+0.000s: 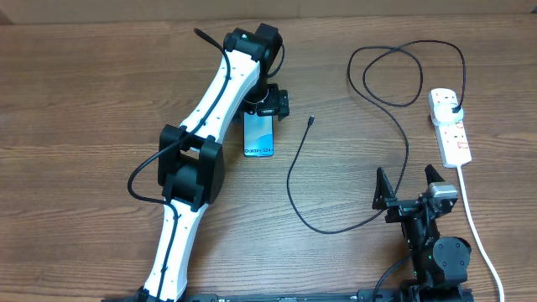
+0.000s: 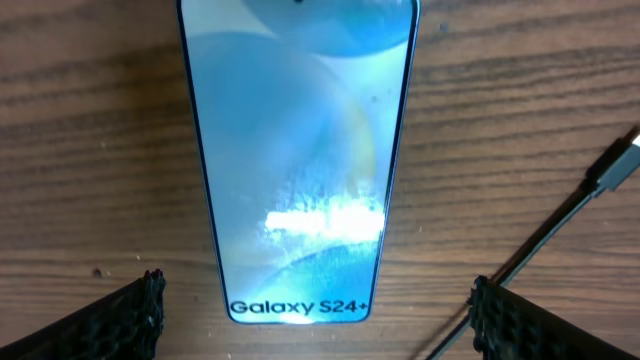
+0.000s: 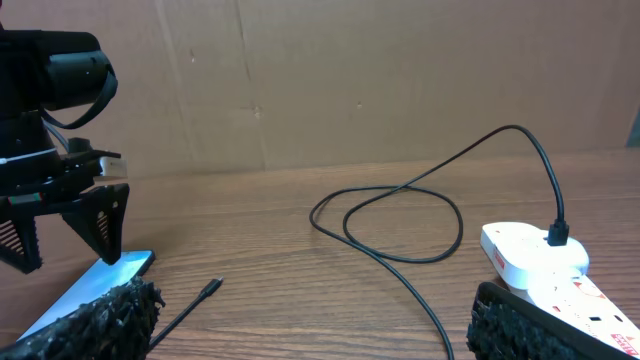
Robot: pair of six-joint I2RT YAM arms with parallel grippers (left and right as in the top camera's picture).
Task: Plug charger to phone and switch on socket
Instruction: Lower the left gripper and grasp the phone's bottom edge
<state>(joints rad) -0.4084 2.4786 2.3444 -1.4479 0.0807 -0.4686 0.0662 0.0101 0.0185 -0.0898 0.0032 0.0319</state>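
The phone point(image 1: 259, 137) lies flat on the table, screen lit blue, its "Galaxy S24+" text at the near short edge. My left gripper point(image 1: 262, 113) hovers over it, open; in the left wrist view its fingertips point(image 2: 110, 325) stand either side of the phone point(image 2: 298, 150), clear of it. The charger's small plug tip point(image 1: 311, 120) lies loose to the right of the phone. The black cable point(image 1: 289, 180) curves away, loops, and ends in a black plug point(image 1: 454, 107) seated in the socket point(image 1: 451, 127). My right gripper point(image 1: 411, 189) is open and empty near the front, left of the socket.
The socket's thick white cord point(image 1: 474, 218) runs toward the front edge beside my right arm. A cardboard wall point(image 3: 350, 80) stands behind the table. The cable loops point(image 3: 400, 215) lie beyond my right gripper, toward the back.
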